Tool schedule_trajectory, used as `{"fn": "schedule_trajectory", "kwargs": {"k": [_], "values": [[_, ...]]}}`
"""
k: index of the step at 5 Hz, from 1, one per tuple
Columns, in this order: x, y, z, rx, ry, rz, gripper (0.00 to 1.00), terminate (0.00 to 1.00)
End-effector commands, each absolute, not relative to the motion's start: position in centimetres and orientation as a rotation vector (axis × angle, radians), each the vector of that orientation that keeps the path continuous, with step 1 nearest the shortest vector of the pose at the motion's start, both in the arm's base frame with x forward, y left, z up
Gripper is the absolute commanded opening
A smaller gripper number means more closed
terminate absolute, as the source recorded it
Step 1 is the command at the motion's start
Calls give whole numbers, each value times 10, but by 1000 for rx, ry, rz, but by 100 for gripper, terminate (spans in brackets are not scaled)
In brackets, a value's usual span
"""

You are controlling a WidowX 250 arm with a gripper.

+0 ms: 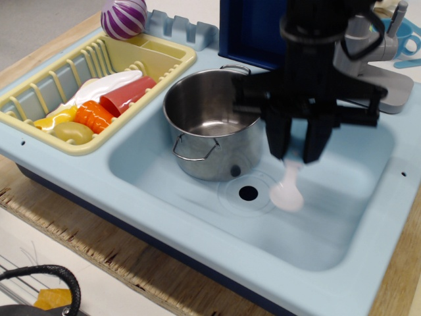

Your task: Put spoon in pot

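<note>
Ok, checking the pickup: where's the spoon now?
The spoon hangs from the gripper above the sink floor, right of the pot, near the drain.

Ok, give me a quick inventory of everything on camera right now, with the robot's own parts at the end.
spoon: 1, white bowl, hanging bowl-down from the jaws over the sink, right of the pot
pot: 1, shiny steel, in the sink's back left, empty
sink: 1, light blue, centre, dark drain hole
dish rack: 1, yellow, left of the sink
toy food in the rack: several pieces, white, red, orange, yellow, olive
ball: 1, purple and white striped, behind the rack
faucet: 1, grey, back right
gripper: 1, black, jaws shut on the spoon's handle
</note>
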State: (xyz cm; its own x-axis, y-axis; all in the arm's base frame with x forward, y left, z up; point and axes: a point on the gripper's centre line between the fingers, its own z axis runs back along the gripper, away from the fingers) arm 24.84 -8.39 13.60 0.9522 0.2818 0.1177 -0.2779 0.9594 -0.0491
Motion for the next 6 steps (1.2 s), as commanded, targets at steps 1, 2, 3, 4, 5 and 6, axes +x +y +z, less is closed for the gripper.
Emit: {"fn": "schedule_trajectory", "kwargs": {"k": [1, 2, 3, 4, 5, 6], "values": [[261, -48, 176, -8, -255, 270, 0, 0], [268, -22, 181, 8, -290, 245, 0, 0], [274, 5, 177, -10, -352, 200, 0, 0], [278, 5, 165, -52, -360, 175, 100, 0], [278, 5, 165, -52, -360, 175, 100, 0], [278, 5, 165, -52, -360, 175, 100, 100]]}}
